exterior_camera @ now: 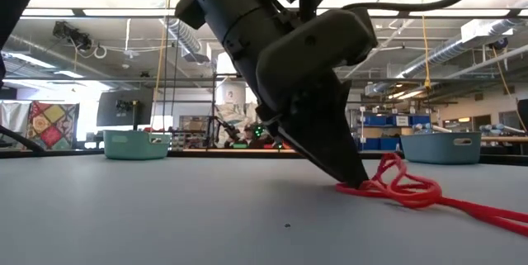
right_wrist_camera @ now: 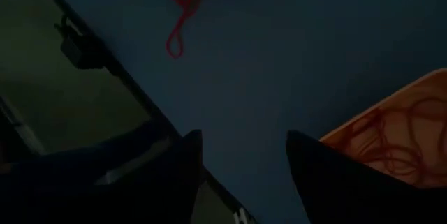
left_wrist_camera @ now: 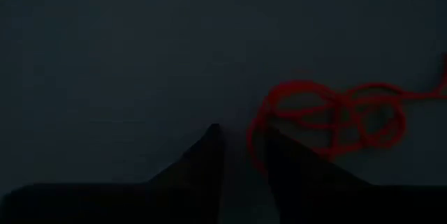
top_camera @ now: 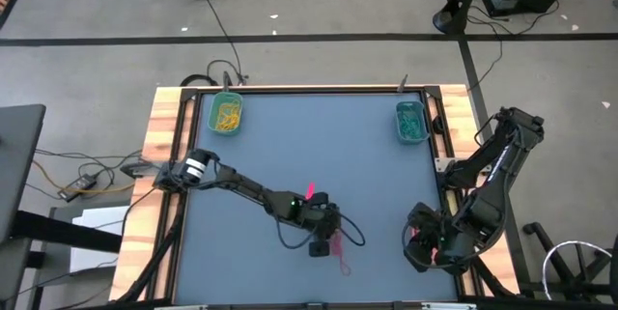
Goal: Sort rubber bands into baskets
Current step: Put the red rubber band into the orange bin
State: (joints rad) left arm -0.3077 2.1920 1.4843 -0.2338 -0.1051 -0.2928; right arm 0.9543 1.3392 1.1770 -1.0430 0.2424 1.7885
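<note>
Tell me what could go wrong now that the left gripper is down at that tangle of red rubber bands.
The left gripper has its tips at the edge of the tangled red rubber bands, so it may pinch only one strand and drag the rest, or lift several knotted together. A trailing loop could snag or drop on the way to the orange basket.

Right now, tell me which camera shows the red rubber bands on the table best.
The left wrist view: the red rubber bands lie in its right part as tangled loops beside the left tool. The low view shows them edge-on, partly behind that tool. The high view shows a small pink streak; the right wrist view, a distant strand.
</note>
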